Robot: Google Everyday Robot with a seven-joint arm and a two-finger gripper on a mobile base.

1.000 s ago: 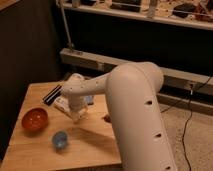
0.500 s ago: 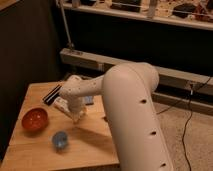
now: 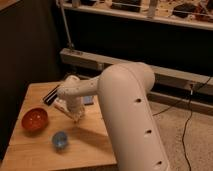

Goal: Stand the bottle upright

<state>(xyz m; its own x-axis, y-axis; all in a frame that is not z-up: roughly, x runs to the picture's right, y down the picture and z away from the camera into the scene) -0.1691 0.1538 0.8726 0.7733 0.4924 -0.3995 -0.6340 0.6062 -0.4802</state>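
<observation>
Camera view: the white arm is reaching over the wooden table (image 3: 82, 146), with its gripper (image 3: 76, 114) hanging low near the table's middle.
Bottle: the bottle (image 3: 61, 105) is seemingly lying flat at the gripper's 9 o'clock, touching it or just beside it.
Grip: whether it is clasping anything is not showing.
Neighbours: the red bowl (image 3: 34, 119) is sitting at 8 o'clock and the black bar (image 3: 50, 94) at 10 o'clock.
Advice: I judge that gripping near the cap end, tipping slowly and keeping the base planted is working best.

Gripper (image 3: 76, 115) low over table (image 3: 30, 150) — bottle (image 3: 60, 105) mostly hidden beneath.
</observation>
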